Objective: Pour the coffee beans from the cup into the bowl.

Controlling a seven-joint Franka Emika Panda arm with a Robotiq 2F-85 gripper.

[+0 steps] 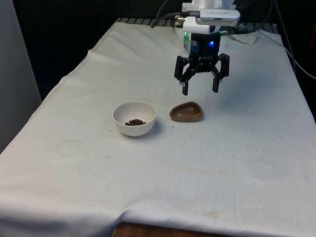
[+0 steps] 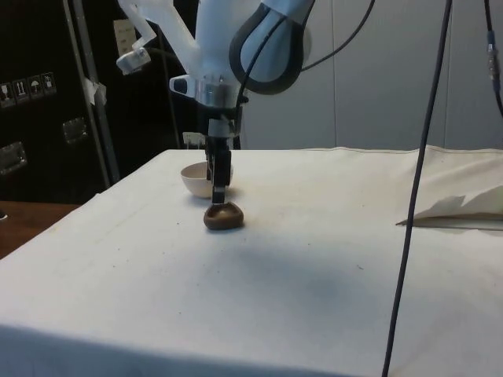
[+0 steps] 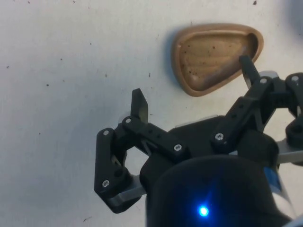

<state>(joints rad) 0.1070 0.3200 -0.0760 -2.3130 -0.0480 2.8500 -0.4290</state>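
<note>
A white bowl [image 1: 135, 118] with coffee beans [image 1: 135, 122] in it stands on the cloth. To the front view's right of it lies a small brown wooden cup [image 1: 186, 111], teardrop-shaped and with nothing inside [image 3: 215, 56]. My gripper [image 1: 200, 91] hangs open a little above and behind the cup, holding nothing. In the side view the gripper [image 2: 218, 191] is just over the cup [image 2: 223, 216], with the bowl [image 2: 196, 179] behind it. In the wrist view one fingertip [image 3: 247, 66] overlaps the cup's rim.
The white cloth [image 1: 197, 163] covers the table, with open room in front of the bowl and cup. A black cable [image 2: 416, 188] hangs down at the side view's right. A folded bit of cloth [image 2: 460, 210] lies near it.
</note>
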